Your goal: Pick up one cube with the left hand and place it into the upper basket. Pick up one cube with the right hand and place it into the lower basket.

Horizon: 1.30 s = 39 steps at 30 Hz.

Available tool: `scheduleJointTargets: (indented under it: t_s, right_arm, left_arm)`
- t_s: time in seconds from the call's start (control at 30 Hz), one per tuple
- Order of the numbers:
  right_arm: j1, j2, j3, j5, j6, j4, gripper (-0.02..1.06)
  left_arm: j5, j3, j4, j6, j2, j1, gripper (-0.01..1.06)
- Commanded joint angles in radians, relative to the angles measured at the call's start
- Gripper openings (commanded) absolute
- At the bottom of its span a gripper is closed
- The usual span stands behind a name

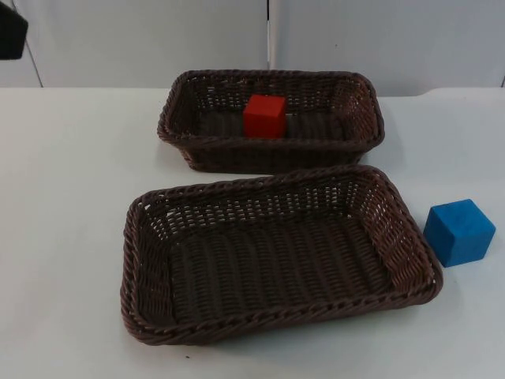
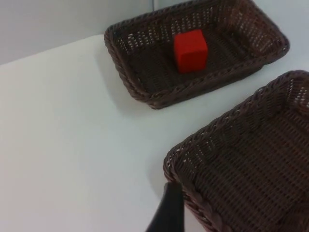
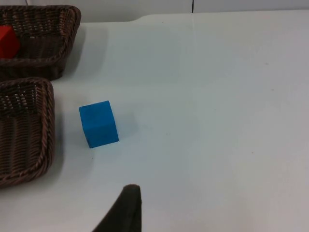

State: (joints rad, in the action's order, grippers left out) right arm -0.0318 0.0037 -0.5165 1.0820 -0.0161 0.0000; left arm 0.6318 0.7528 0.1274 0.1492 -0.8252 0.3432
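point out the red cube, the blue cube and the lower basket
red foam cube [image 1: 264, 116], top view, front face
blue foam cube [image 1: 459, 231], top view, near its front edge
lower brown wicker basket [image 1: 268, 319], top view, near rim

The black left arm is cut off at the far left picture edge. One black fingertip of each gripper shows, so neither grip can be told.

I think I work here in a lab or test room. The white table top is plain and ends at a grey partition wall. On it I see two woven baskets and coloured cubes, like simple practice objects, not household things.
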Motion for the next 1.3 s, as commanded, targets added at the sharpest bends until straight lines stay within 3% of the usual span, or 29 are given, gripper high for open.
scheduleJointTargets:
  t_s: [0.0,1.27]
  right_arm:
    - [-0.006,-0.004,0.002,-0.003,-0.003,0.0,1.05]
    - [-0.006,-0.004,0.0,-0.007,-0.001,0.0,1.05]
  left_arm:
    - [0.018,-0.003,0.019,-0.008,0.029,0.005,0.74]
    - [0.036,-0.003,-0.005,-0.008,0.057,0.005,0.74]
